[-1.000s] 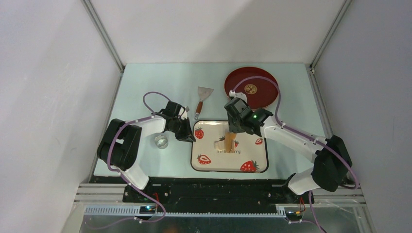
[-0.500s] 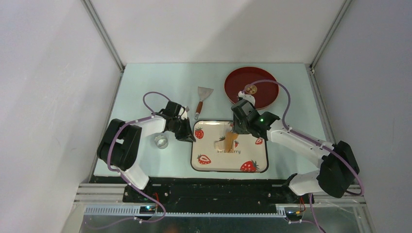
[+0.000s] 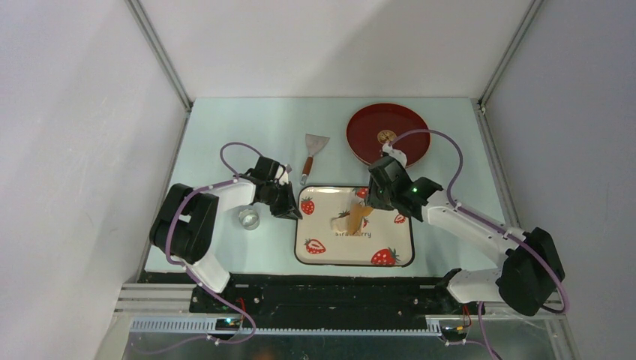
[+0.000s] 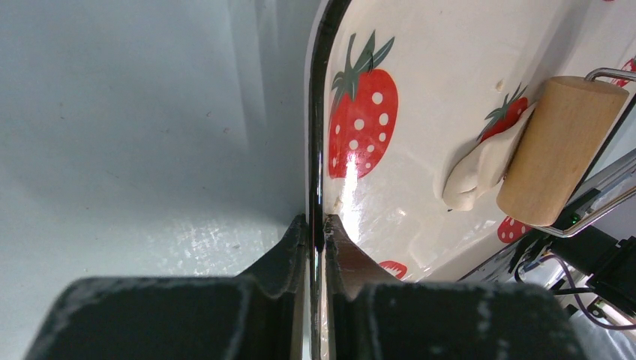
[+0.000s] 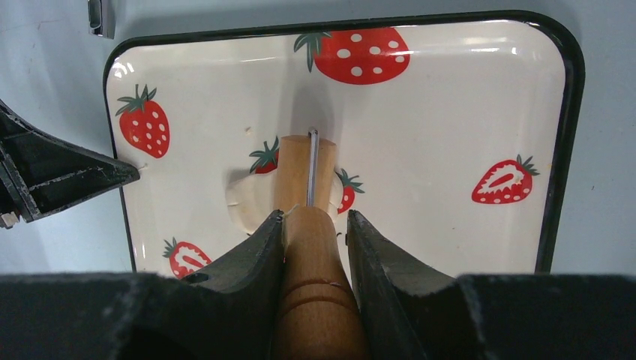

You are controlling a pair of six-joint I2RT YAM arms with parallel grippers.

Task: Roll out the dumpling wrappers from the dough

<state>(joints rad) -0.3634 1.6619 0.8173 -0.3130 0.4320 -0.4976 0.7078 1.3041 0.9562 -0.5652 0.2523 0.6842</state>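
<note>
A cream tray (image 3: 322, 225) printed with strawberries lies at the table's near middle. My left gripper (image 3: 294, 204) is shut on the tray's black left rim (image 4: 315, 150); its jaws (image 4: 316, 225) pinch that edge. A pale lump of dough (image 3: 339, 223) lies mid-tray, partly flattened (image 5: 251, 199). My right gripper (image 5: 315, 221) is shut on the wooden handle of a small roller (image 5: 296, 172), whose barrel (image 4: 559, 150) rests against the dough (image 4: 472, 172). A small round gold emblem is printed on the red plate (image 3: 409, 124).
A metal scraper with a wooden handle (image 3: 313, 150) lies behind the tray. A shiny round cutter ring (image 3: 250, 218) stands left of the tray beside my left arm. The red plate is at the back right, just behind my right wrist.
My right arm has swung to the right and its wrist has moved a little nearer, tilting the roller over the dough. The left gripper and tray have not moved.
</note>
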